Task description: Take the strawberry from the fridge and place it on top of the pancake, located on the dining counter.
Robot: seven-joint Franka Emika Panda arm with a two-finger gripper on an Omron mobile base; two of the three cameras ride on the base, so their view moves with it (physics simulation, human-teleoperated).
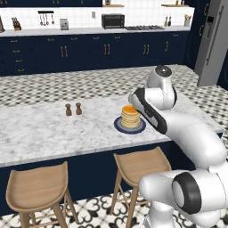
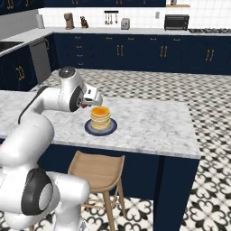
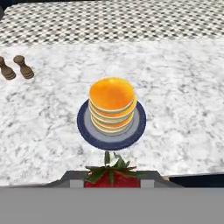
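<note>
- The end effector (image 3: 112, 180) gripped the strawberry (image 3: 112, 177) at the hand view's bottom centre.
- The pancake (image 3: 112, 105) sat on its plate (image 3: 87, 127), mid-frame, on the marble surface (image 3: 183, 109).

Pancake (image 1: 130, 116) stack on dark plate (image 1: 118, 126), marble dining counter (image 1: 40, 129), two shakers (image 1: 73, 109) close together.
</note>
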